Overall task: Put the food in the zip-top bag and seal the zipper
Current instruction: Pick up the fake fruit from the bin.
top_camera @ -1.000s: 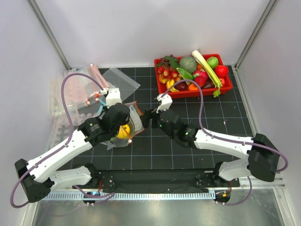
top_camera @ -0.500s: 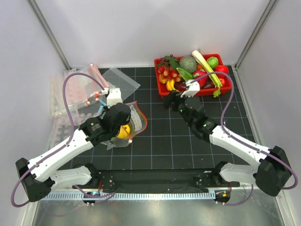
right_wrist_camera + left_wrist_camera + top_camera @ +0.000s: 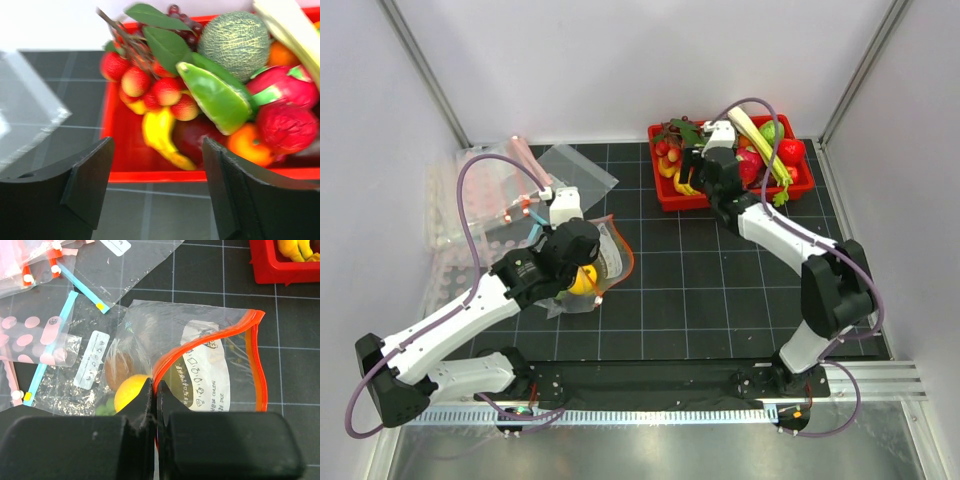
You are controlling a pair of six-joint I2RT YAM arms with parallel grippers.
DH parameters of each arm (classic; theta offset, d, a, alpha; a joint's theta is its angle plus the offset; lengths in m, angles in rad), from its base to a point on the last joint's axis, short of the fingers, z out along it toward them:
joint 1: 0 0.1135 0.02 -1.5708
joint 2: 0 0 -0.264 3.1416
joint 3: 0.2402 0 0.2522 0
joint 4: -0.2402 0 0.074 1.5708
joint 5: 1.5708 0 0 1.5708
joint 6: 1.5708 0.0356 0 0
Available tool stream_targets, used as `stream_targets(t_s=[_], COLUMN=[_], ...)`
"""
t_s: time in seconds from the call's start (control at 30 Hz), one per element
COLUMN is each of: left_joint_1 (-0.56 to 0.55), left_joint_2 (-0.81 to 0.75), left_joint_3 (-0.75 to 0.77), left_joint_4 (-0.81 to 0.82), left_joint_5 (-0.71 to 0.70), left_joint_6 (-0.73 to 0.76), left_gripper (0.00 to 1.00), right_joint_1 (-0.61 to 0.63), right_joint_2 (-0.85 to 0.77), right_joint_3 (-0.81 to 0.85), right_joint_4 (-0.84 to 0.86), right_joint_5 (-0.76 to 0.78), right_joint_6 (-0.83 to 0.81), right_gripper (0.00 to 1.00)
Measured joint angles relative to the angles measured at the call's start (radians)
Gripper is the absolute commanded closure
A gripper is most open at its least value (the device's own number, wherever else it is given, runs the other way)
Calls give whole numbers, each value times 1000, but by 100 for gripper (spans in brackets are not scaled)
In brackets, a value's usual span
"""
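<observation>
The zip-top bag (image 3: 200,355) lies on the black mat, also in the top view (image 3: 608,250), its red-orange zipper (image 3: 200,342) curving open. The yellow round fruit (image 3: 127,392) and a dark-orange piece (image 3: 117,371) are inside it, with a bit of green beside them. My left gripper (image 3: 154,386) is shut on the zipper strip at the near end of the mouth; in the top view it (image 3: 592,288) is over the bag's left side. My right gripper (image 3: 157,172) is open and empty above the near-left rim of the red tray (image 3: 150,176); in the top view it (image 3: 698,178) is there too.
The red tray (image 3: 665,200) at the back right holds several toy fruits, a banana (image 3: 160,132), a melon (image 3: 235,37), a celery stalk (image 3: 760,140). Other clear bags with pink and blue strips (image 3: 480,205) lie at the back left.
My right arm has swung from beside the bag's mouth back and right to the red tray, jaws open. My left gripper has kept its hold on the bag.
</observation>
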Motion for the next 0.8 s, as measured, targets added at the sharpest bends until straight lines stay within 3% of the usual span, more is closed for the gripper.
stream_targets(t_s=[0.3, 0.63, 0.77, 0.8], left_joint_1=[0, 0, 0, 0], left_joint_2=[1, 2, 3, 4], left_joint_3=[0, 0, 0, 0], left_joint_4=[8, 11, 13, 13], left_joint_5=[9, 23, 23, 23], left_joint_6=[0, 0, 0, 0], left_gripper=[100, 100, 100, 100], right_joint_1=[-25, -140, -166, -169], right_joint_2=[161, 304, 370, 385], right_joint_3=[57, 180, 250, 264], right_joint_4=[71, 88, 89, 89], right_joint_5=[37, -28, -67, -76], right_joint_6=[-333, -444, -465, -468], right_gripper=[20, 21, 34, 42])
